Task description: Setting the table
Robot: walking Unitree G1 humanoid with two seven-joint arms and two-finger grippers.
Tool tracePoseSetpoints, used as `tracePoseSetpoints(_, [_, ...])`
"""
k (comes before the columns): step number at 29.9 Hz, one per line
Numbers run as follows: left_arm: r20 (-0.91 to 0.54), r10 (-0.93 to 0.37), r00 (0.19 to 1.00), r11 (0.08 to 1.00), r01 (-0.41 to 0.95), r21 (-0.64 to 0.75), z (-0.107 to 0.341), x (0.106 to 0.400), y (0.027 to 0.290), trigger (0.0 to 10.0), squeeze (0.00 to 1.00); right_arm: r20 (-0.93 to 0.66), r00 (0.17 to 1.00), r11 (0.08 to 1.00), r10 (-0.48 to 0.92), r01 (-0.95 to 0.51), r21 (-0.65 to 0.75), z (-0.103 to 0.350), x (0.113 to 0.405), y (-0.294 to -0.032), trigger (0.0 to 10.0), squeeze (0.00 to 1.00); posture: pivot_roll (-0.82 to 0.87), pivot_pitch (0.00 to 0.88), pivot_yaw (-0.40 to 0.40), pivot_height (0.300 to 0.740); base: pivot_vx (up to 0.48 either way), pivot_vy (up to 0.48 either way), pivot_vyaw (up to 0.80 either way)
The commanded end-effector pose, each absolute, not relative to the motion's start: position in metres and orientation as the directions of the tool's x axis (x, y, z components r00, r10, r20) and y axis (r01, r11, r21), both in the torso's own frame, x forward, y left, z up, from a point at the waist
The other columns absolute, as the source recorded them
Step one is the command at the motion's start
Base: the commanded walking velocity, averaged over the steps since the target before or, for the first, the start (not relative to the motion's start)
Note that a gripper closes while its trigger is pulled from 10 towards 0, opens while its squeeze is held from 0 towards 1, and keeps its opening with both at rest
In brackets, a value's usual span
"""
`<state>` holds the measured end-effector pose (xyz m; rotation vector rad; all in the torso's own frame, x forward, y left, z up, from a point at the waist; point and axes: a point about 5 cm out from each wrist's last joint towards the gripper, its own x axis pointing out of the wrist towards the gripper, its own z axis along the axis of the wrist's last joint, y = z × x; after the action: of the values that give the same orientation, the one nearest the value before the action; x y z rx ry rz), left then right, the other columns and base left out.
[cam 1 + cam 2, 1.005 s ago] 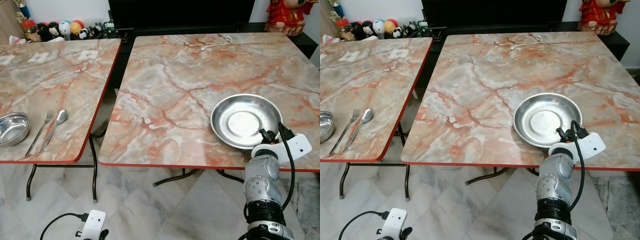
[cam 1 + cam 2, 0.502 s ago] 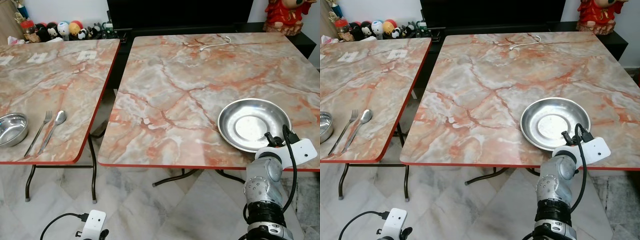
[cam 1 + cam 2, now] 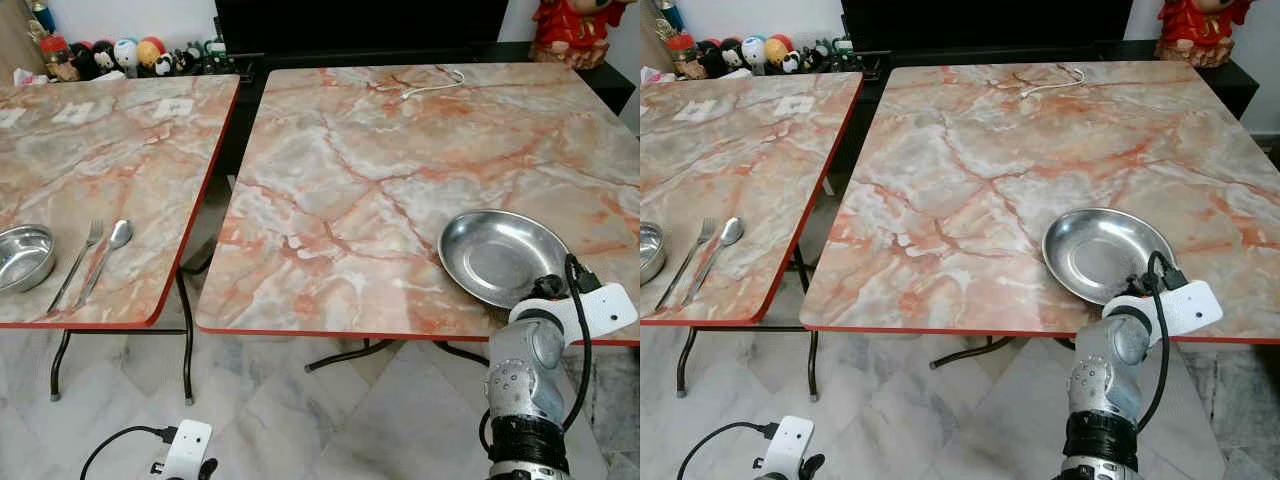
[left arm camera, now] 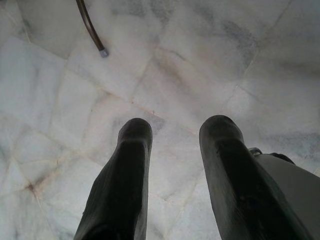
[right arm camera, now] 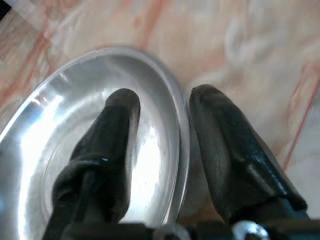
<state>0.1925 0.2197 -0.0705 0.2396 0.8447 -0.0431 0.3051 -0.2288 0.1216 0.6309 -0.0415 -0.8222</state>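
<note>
The plate [image 3: 500,257] has slid a little toward the right and now sits lower and flatter on the table [image 3: 350,170], near its front edge. The right gripper [image 5: 160,107] is open around the plate's rim, one finger [image 5: 115,130] over the dish and one just outside it. The left gripper [image 4: 175,137] hangs over the floor [image 4: 200,60], fingers apart and holding nothing. On the other table [image 3: 110,160] lie a bowl [image 3: 22,256], fork [image 3: 80,262] and spoon [image 3: 106,252].

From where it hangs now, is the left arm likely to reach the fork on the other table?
Probably not: the left gripper hangs low over the floor, below the tabletop, while the fork lies up on the left table, beside the spoon.
</note>
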Motion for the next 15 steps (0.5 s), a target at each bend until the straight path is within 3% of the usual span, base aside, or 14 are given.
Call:
tracePoseSetpoints(1, [-0.756,0.060,0.651,0.972,0.133,0.191,-0.073,0.188,0.221,10.0,0.00,-0.172,0.666,0.517,-0.726,0.694,0.501,0.130,0.298,-0.229,10.0,0.00,-0.09,0.100,0.046,0.740,0.000,0.000,0.00])
tracePoseSetpoints(6, [-0.755,0.056,0.654,0.973,0.134,0.188,-0.073,0.189,0.220,10.0,0.00,-0.135,0.648,0.541,-0.750,0.718,0.438,0.134,0.288,-0.231,10.0,0.00,-0.09,0.099,0.046,0.740,0.000,0.000,0.00])
tracePoseSetpoints(8, [-0.752,0.055,0.657,0.974,0.131,0.185,-0.072,0.189,0.220,10.0,0.00,-0.080,0.683,0.603,-0.726,0.689,0.403,0.138,0.289,-0.230,10.0,0.00,-0.10,0.098,0.047,0.740,0.000,0.000,0.00])
tracePoseSetpoints(9, [-0.751,0.055,0.658,0.974,0.130,0.185,-0.072,0.189,0.220,10.0,0.00,0.025,0.822,0.776,-0.569,0.526,0.348,0.146,0.300,-0.216,10.0,0.00,-0.10,0.098,0.050,0.740,0.000,0.000,0.00])
tracePoseSetpoints(11, [-0.752,0.055,0.657,0.974,0.131,0.185,-0.072,0.190,0.219,10.0,0.00,0.090,0.910,0.888,-0.405,0.368,0.276,0.150,0.307,-0.203,10.0,0.00,-0.10,0.099,0.051,0.740,0.000,0.000,0.00])
tracePoseSetpoints(15, [-0.750,0.061,0.658,0.975,0.122,0.186,-0.072,0.190,0.219,10.0,0.00,0.128,0.972,0.973,-0.198,0.179,0.148,0.152,0.309,-0.197,10.0,0.00,-0.10,0.096,0.041,0.740,0.000,0.000,0.00])
